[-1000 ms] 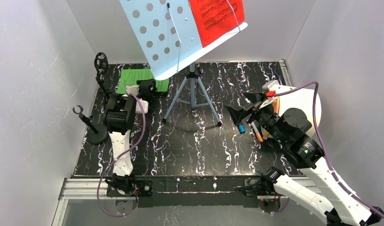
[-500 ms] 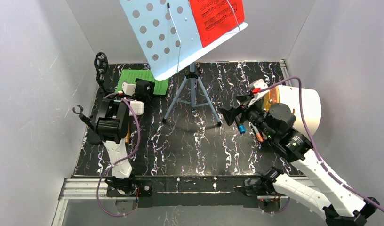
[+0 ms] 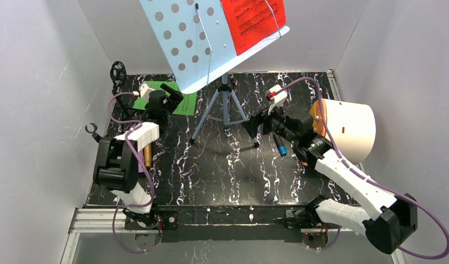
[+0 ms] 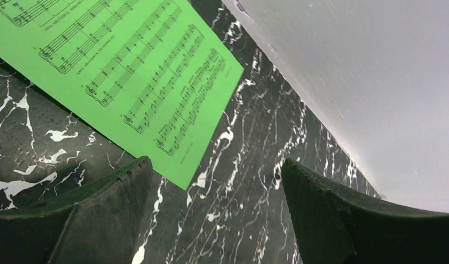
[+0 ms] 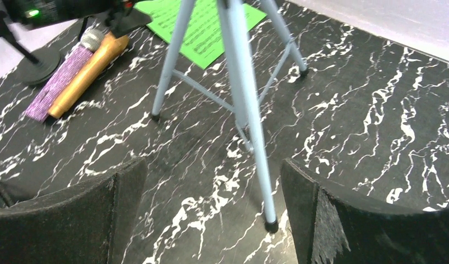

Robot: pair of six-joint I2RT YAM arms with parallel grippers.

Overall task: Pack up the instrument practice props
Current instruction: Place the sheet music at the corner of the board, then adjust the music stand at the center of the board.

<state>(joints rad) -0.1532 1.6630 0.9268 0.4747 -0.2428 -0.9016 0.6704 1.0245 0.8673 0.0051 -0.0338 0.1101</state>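
Observation:
The pale blue perforated music rack (image 3: pixel 189 38) stands at the back on tripod legs (image 3: pixel 225 113) and carries the red score sheet (image 3: pixel 252 22). The green score sheet (image 3: pixel 185 103) lies flat at the back left; it also shows in the left wrist view (image 4: pixel 118 71). My left gripper (image 3: pixel 168 94) is open and empty above the sheet's corner (image 4: pixel 217 181). My right gripper (image 3: pixel 255 124) is open and empty, with the nearest tripod leg (image 5: pixel 250 110) beyond its fingers. The gold microphone (image 5: pixel 87 74) and purple glitter microphone (image 5: pixel 60 85) lie side by side at the left. Two black mic mounts (image 3: pixel 119 71) (image 3: pixel 96 132) stand at the left edge.
A white bin (image 3: pixel 349 129) lies on its side at the right edge. A small blue-tipped item (image 3: pixel 282 148) and an orange one (image 3: pixel 305 159) lie in front of it, under my right arm. Grey walls close in the left, back and right.
My left gripper has lifted higher over the green sheet. My right gripper has swung left from the bin to the tripod's near leg. Both stayed open.

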